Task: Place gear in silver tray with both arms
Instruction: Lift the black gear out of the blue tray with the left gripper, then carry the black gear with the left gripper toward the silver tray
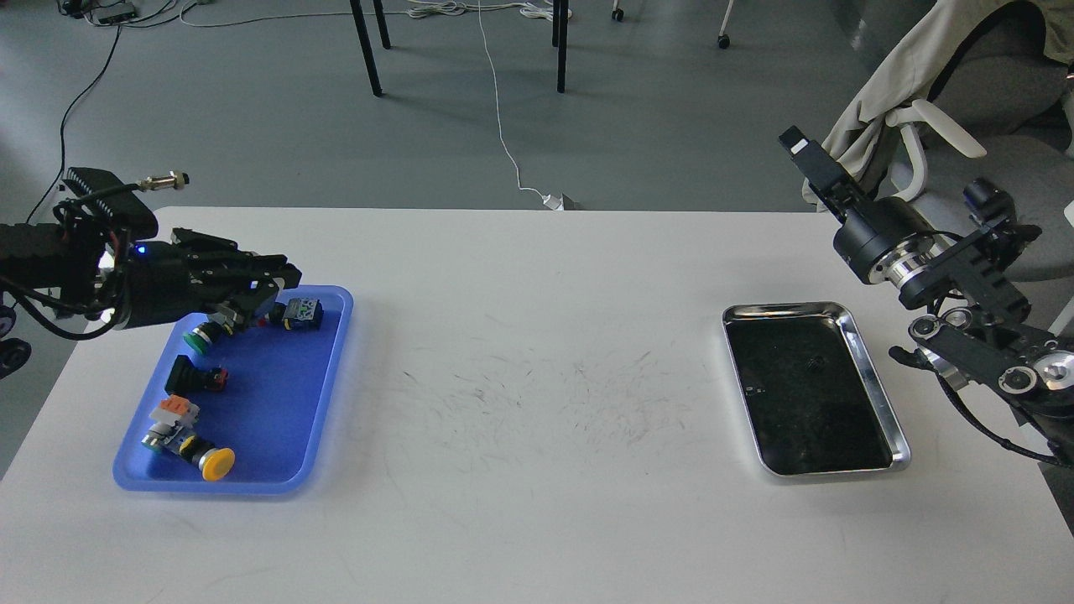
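Head view: the left gripper (273,281) reaches level over the blue tray's (331,377) far end; whether its fingers hold anything I cannot tell. The right gripper (797,149) points up-left beyond the worktop (537,503); its state is unclear. The silver tray (873,377) lies at right.

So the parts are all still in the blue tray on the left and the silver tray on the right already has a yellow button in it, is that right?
Not quite. The head view shows the silver tray on the right holding no parts, only its dark, bare bottom. The yellow button lies in the blue tray on the left, at its near end. The rest stands: the parts are in the blue tray.
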`<move>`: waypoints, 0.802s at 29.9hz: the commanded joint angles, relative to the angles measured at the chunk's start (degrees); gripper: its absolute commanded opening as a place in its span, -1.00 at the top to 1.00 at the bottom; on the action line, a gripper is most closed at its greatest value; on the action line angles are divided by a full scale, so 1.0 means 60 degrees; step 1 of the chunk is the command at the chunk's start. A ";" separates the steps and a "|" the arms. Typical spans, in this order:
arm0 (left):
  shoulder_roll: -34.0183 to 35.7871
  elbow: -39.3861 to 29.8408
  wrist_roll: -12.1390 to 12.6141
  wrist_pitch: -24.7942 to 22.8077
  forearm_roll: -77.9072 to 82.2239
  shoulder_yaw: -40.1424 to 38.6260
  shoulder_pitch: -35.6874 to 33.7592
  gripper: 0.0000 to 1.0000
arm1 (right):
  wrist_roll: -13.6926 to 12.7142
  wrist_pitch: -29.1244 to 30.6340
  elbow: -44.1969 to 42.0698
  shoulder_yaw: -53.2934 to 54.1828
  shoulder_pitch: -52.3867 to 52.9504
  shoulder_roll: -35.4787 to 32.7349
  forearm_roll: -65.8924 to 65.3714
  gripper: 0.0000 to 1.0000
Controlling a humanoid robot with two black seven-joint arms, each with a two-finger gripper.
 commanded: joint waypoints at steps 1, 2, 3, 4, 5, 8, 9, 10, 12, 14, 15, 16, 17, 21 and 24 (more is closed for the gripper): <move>-0.0749 -0.0335 0.0000 -0.0283 0.0220 0.0028 -0.0146 0.83 | -0.0011 -0.0062 0.0049 0.0124 0.0010 0.0000 0.0017 -0.48; -0.0925 -0.0350 0.0000 -0.0342 0.0323 0.0043 -0.0161 0.83 | -0.0011 -0.0062 0.0064 0.0227 0.0010 0.0000 0.0018 -0.48; -0.1159 -0.0365 0.0000 -0.0444 0.0498 0.0028 -0.0205 0.83 | -0.0026 -0.0062 0.0064 0.0373 0.0010 0.0000 0.0032 -0.50; -0.1436 -0.0380 0.0000 -0.0576 0.0616 0.0028 -0.0220 0.83 | -0.0026 -0.0062 0.0064 0.0476 0.0010 0.0000 0.0119 -0.54; -0.1715 -0.0365 0.0000 -0.0664 0.0689 0.0028 -0.0263 0.82 | -0.0069 -0.0062 0.0064 0.0535 0.0010 0.0000 0.0207 -0.56; -0.2623 -0.0350 0.0000 -0.0899 0.0822 0.0072 -0.0395 0.82 | -0.0143 -0.0048 0.0064 0.0535 0.0054 -0.0014 0.0413 -0.59; -0.2901 -0.0336 0.0000 -0.0972 0.0837 0.0087 -0.0410 0.82 | -0.0143 -0.0048 0.0078 0.0535 0.0069 -0.0015 0.0413 -0.59; -0.3180 -0.0336 0.0000 -0.1060 0.0837 0.0072 -0.0410 0.82 | -0.0143 -0.0062 0.0079 0.0535 0.0069 -0.0015 0.0413 -0.59; -0.3721 -0.0263 0.0000 -0.1221 0.0866 0.0101 -0.0483 0.81 | -0.0143 -0.0062 0.0079 0.0535 0.0069 -0.0015 0.0413 -0.59; -0.4307 0.0000 0.0000 -0.1265 0.1215 0.0174 -0.0527 0.80 | -0.0143 -0.0062 0.0079 0.0535 0.0083 -0.0015 0.0413 -0.59; -0.4571 0.0175 0.0000 -0.1280 0.1435 0.0175 -0.0498 0.80 | -0.0143 -0.0062 0.0079 0.0550 0.0084 -0.0015 0.0413 -0.59; -0.4864 0.0365 0.0000 -0.1280 0.1640 0.0189 -0.0425 0.80 | -0.0143 -0.0062 0.0079 0.0550 0.0084 -0.0029 0.0413 -0.59; -0.5128 0.0512 0.0000 -0.1280 0.1773 0.0218 -0.0396 0.80 | -0.0143 -0.0062 0.0079 0.0550 0.0084 -0.0029 0.0413 -0.59; -0.6285 0.1215 0.0000 -0.1310 0.1906 0.0452 -0.0381 0.80 | -0.0143 -0.0077 0.0079 0.0564 0.0084 -0.0044 0.0413 -0.59; -0.7149 0.2019 0.0000 -0.1295 0.1921 0.0555 -0.0381 0.79 | -0.0143 -0.0077 0.0049 0.0564 0.0069 -0.0059 0.0413 -0.59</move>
